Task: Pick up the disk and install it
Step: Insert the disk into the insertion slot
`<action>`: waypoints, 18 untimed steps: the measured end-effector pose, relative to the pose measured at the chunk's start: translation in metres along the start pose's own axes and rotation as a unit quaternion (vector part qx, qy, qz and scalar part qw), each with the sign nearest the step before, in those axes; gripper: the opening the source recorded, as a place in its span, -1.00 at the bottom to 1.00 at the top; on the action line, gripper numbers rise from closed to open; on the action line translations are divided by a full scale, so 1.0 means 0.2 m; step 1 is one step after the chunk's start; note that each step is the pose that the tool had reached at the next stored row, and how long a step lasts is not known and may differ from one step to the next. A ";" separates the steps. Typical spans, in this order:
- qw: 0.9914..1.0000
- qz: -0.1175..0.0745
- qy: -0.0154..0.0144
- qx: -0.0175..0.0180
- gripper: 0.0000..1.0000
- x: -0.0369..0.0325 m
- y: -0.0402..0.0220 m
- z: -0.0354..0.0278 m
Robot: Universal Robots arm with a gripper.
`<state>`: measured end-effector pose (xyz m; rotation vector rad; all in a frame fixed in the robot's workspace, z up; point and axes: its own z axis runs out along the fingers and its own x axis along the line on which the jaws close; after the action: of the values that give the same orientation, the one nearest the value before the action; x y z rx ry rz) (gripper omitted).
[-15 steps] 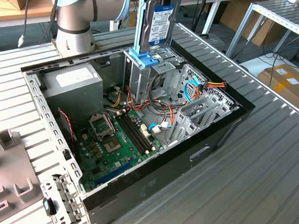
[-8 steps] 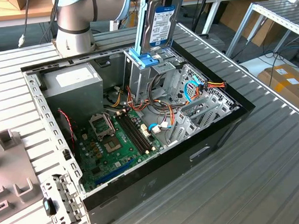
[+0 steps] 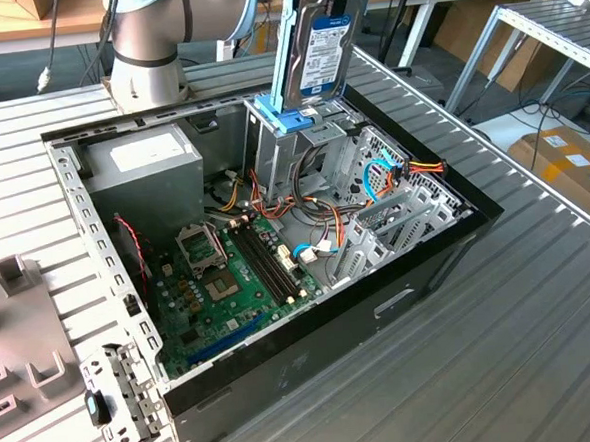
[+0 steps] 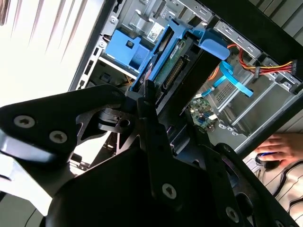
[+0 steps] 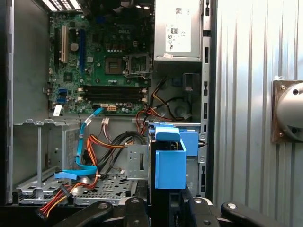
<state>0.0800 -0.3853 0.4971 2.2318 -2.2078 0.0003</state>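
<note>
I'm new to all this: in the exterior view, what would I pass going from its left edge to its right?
From the left: grey plastic blocks → grey power supply box → the disk, standing upright → metal drive cage → cardboard box.

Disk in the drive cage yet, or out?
Out, not seated. The disk stands on end above the open case, its lower edge at the drive cage top.
</note>
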 end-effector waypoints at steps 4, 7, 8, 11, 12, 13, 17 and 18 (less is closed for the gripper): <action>1.000 0.000 0.000 0.000 -0.30 0.023 0.000 0.000; 1.000 0.000 0.000 0.000 -0.30 0.044 0.001 0.000; 1.000 0.000 0.000 0.000 -0.30 0.050 0.001 0.000; 1.000 0.000 0.000 0.000 -0.30 0.070 0.001 0.000; 1.000 0.000 0.000 0.000 -0.30 0.075 0.001 0.000; 1.000 0.000 0.000 0.000 -0.30 0.085 0.001 0.000; 1.000 0.000 0.000 0.000 -0.30 0.118 0.001 0.000; 1.000 0.000 0.000 0.000 -0.30 0.125 0.002 0.000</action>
<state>0.0800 -0.4102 0.4971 2.2317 -2.2078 0.0001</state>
